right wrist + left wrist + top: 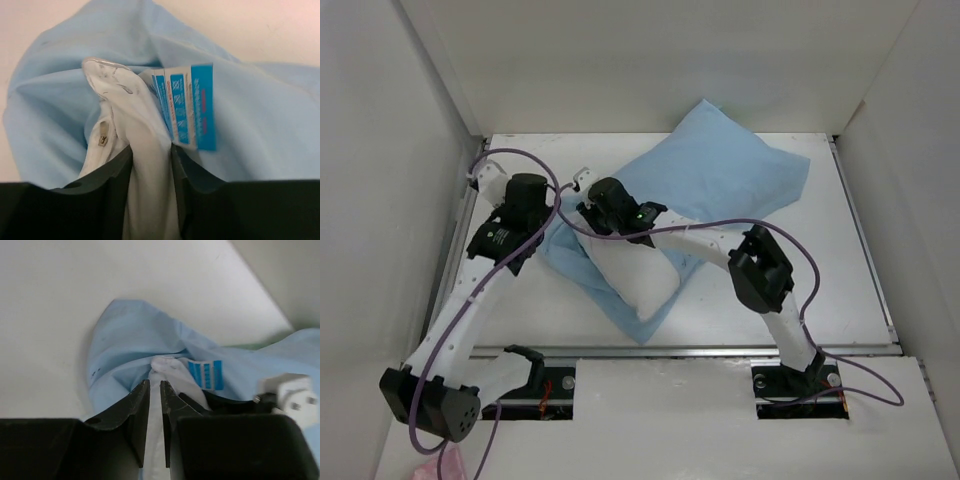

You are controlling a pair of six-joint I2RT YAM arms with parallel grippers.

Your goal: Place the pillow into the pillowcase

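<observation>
The right pincer [151, 150] is part open around a white corner of the pillow [145, 190] beside its blue tag [190, 107], probably to feed it deeper into the pillowcase [260, 125]. The left pincer [155, 386] hovers high above the cloth's left end with its jaws nearly together; it grips no cloth. Most of the pillow is already inside, lying on the bench [820, 290].

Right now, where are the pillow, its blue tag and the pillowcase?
pillow [142, 165], right wrist view, on its bare white corner.
blue tag [187, 105], right wrist view, on the middle of the label.
pillowcase [720, 175], top view, on its filled far part.
</observation>
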